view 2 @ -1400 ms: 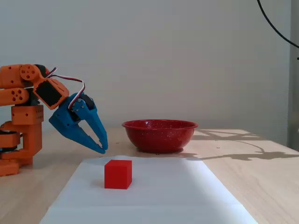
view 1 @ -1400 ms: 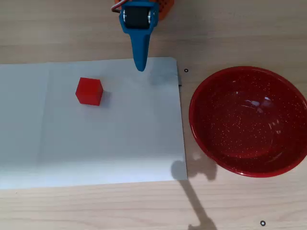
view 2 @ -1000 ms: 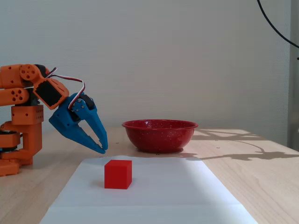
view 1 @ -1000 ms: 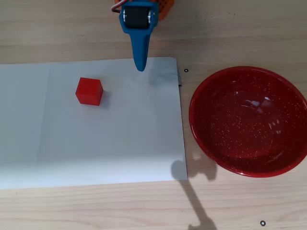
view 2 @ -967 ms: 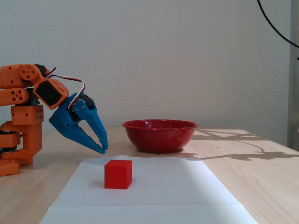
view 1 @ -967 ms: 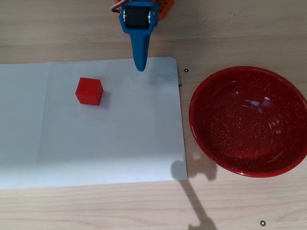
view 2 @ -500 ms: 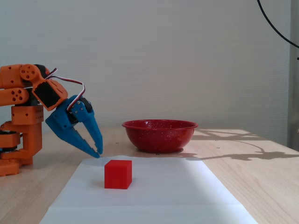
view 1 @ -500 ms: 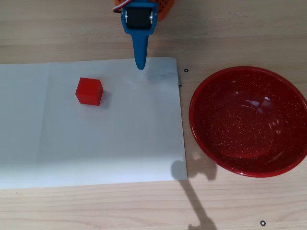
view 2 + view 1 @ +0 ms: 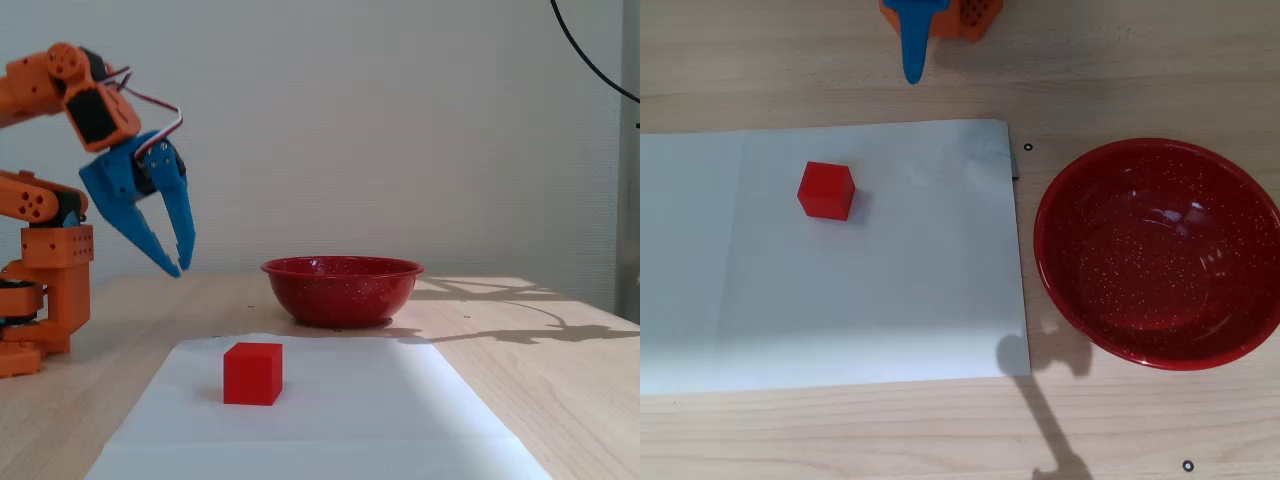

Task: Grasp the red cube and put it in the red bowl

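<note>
While the arm hung raised at the left of the fixed view, nothing on the table was in its grip.

Gripper: the blue gripper (image 9: 178,266) pointed steeply down in the upper left of the fixed view, its two fingers meeting only near the tips, a narrow gap higher up; it held nothing. Seen from overhead it was only a blue sliver (image 9: 912,70) at the top edge, so whether the tips truly touched was hard to judge.

Arm: the orange arm (image 9: 55,82) rose from its base at the far left of the fixed view.

Red cube: the red cube (image 9: 826,190) sat on the white paper sheet (image 9: 890,290), left of centre in the overhead view; in the fixed view it stood low in the frame (image 9: 252,373), well below and right of the fingertips, apart from them.

Red bowl: the red bowl (image 9: 1060,290) stood upright on the wooden table (image 9: 1140,60) at the right of the overhead view, just beside the paper's right edge; in the fixed view (image 9: 340,298) it sat behind the sheet, centre frame.

Shadow: a dark shadow (image 9: 1040,400) crossed the lower centre of the overhead view.
</note>
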